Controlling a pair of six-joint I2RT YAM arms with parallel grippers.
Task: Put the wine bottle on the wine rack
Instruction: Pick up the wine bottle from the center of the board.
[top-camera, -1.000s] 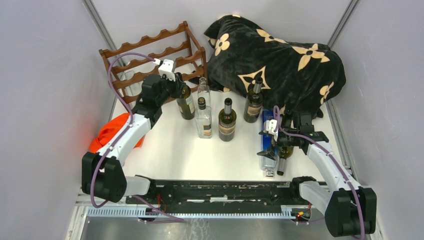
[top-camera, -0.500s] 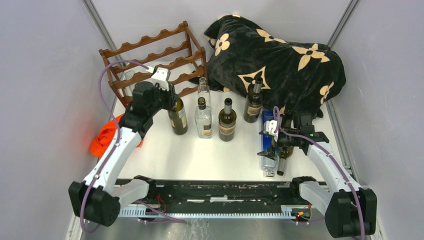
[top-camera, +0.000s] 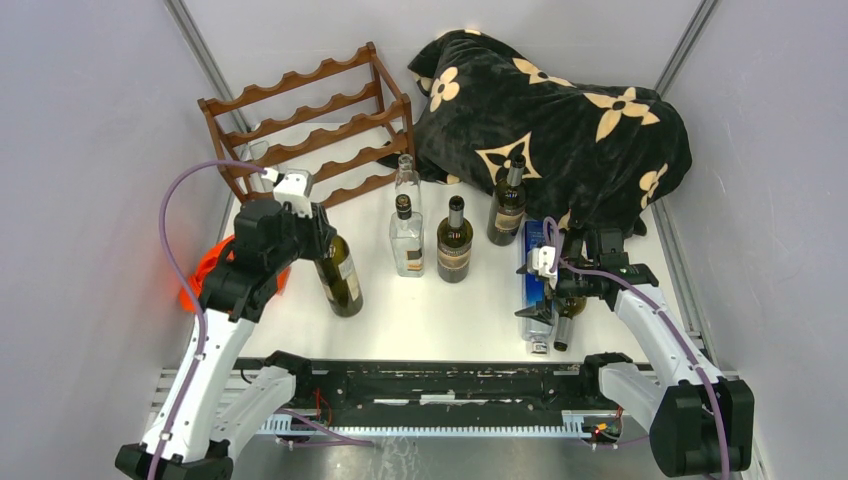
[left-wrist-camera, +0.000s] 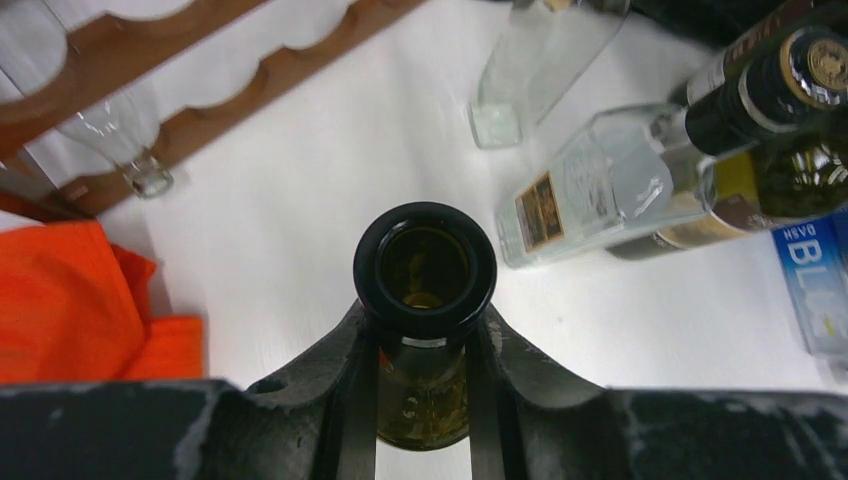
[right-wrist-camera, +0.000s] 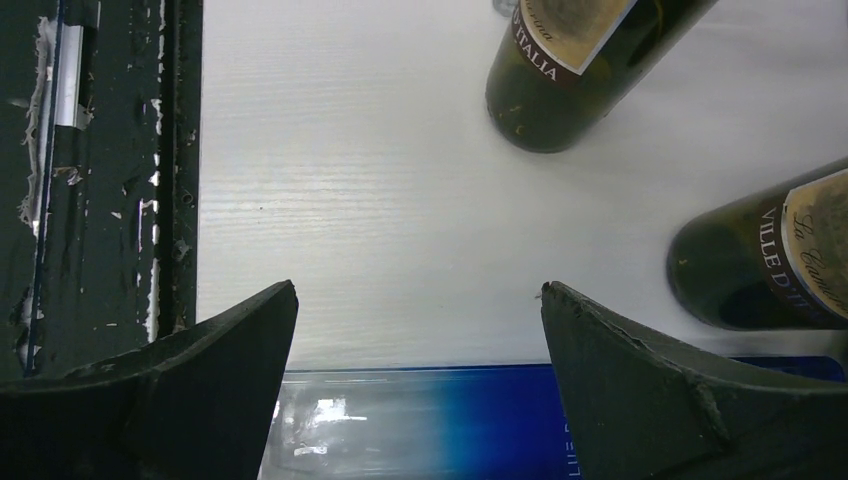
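A dark green wine bottle (top-camera: 340, 282) stands nearly upright at the left of the table, and my left gripper (top-camera: 318, 232) is shut on its neck. In the left wrist view the open mouth of the wine bottle (left-wrist-camera: 425, 262) sits just past the left gripper (left-wrist-camera: 424, 350), whose fingers (left-wrist-camera: 352, 385) press both sides of the neck. The reddish-brown wine rack (top-camera: 305, 125) stands at the back left, well behind the bottle; its scalloped rails (left-wrist-camera: 255, 95) show at the top left. My right gripper (top-camera: 545, 290) hangs open above a blue bottle (right-wrist-camera: 450, 420) lying flat.
A clear bottle (top-camera: 407, 242) and two dark ones (top-camera: 454, 245) (top-camera: 507, 205) stand mid-table, with a tall clear bottle (top-camera: 406, 178) behind them. A black flowered blanket (top-camera: 550, 110) fills the back right. An orange cloth (top-camera: 205, 270) lies at the left. Another dark bottle (top-camera: 565, 320) lies beside the blue one.
My left arm has drawn back toward the near left with the wine bottle, away from the rack. The right arm has not moved.
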